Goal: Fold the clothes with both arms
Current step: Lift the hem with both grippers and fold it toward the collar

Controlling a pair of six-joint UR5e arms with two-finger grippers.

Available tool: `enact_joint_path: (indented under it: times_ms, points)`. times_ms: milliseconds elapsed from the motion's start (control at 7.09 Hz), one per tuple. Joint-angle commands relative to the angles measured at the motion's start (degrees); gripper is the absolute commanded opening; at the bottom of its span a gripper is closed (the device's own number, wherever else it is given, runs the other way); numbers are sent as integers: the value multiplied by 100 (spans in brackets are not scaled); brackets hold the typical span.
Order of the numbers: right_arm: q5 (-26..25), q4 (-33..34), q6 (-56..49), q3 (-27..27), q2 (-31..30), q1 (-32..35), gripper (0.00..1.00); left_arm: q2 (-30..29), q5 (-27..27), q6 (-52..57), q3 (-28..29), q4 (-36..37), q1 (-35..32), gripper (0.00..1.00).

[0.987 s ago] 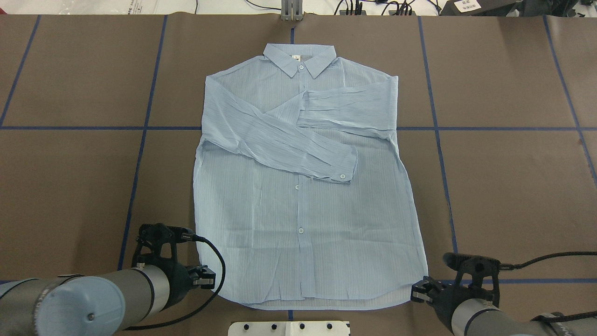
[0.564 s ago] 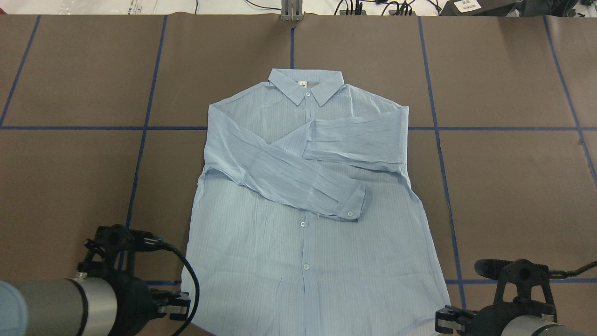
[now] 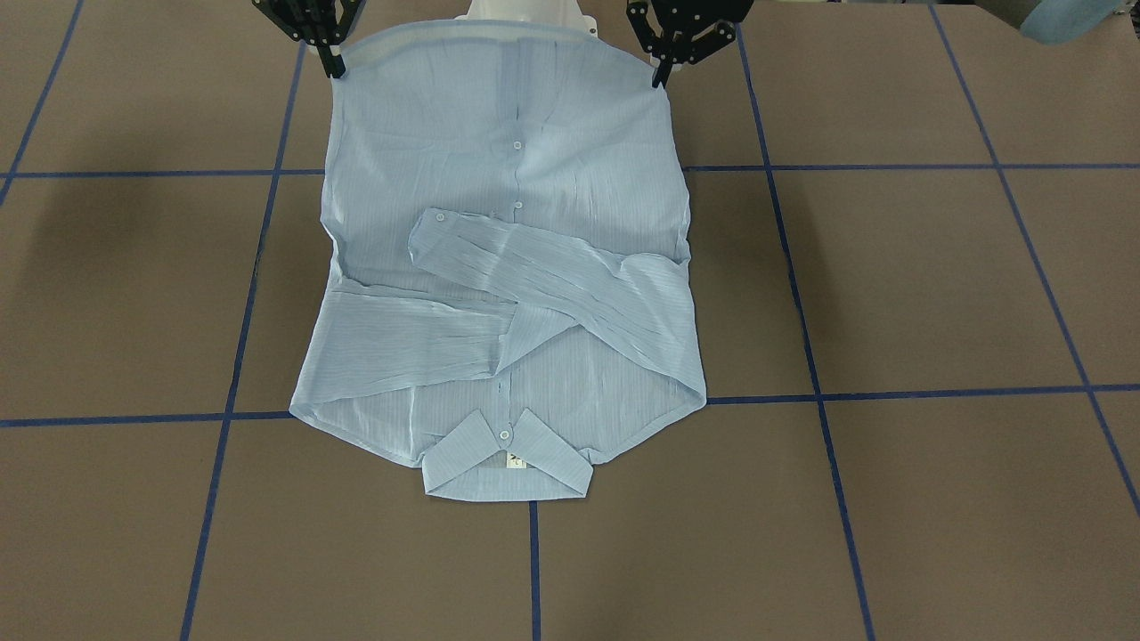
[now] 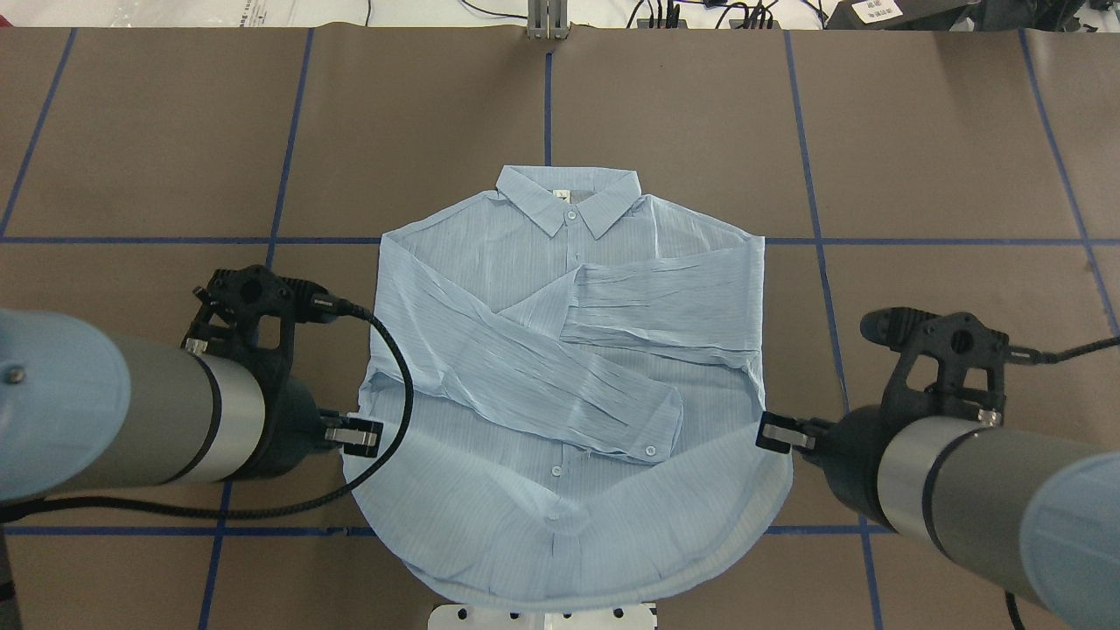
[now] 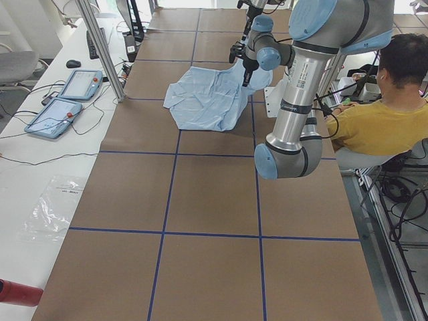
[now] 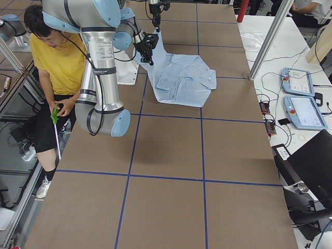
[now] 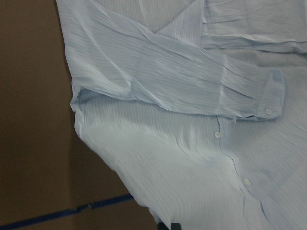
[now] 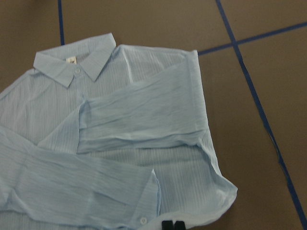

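Left gripper [image 4: 352, 435] is clamped on the shirt's [image 4: 560, 350] hem corner on its side. Right gripper [image 4: 773, 433] is clamped on the opposite corner. The front view confirms both are pinching fabric, jaws closed down to cloth thickness.

What changed: a second ago we had both grippers lower down by the robot-side edge, with the shirt fully flat. Since then the whole garment has been dragged back toward that edge, so the collar [image 4: 569, 199] has slid from near the far edge toward mid-table. The grippers then rose and moved forward. The hem [image 4: 560, 582] now hangs between them in a sagging arc above the white base plate [image 4: 542, 617].

The upper half is still flat, centred across the table's width, with the collar pointing at the far edge. The crossed sleeves [image 4: 525, 367] survived the drag, and the cuff [image 4: 652, 433] still lies on the placket.

Our read: repositioning is done and we're at the start of the hem-to-collar fold. Still to do: carry the hem over the sleeves, lay it near the collar, release.

Risk: the fabric is thin, so the sagging centre may touch down first and crease. We should keep the corners level and taut.
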State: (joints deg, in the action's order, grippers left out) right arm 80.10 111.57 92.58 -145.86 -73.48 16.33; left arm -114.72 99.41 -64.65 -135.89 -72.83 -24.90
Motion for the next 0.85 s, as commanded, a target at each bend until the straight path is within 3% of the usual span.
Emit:
enact_joint_path:
  times_ms: [0, 141, 705]
  points:
    - [-12, -4, -555, 628, 448, 1227, 0, -207, -149, 251, 684, -274, -804, 0]
    - [-12, -30, -653, 1003, 674, 1606, 0, -461, -403, 242, 1043, -328, -902, 0]
    - [-30, -2408, -933, 3586, 888, 2111, 0, -551, -958, 216, 3388, -2862, -1017, 0]
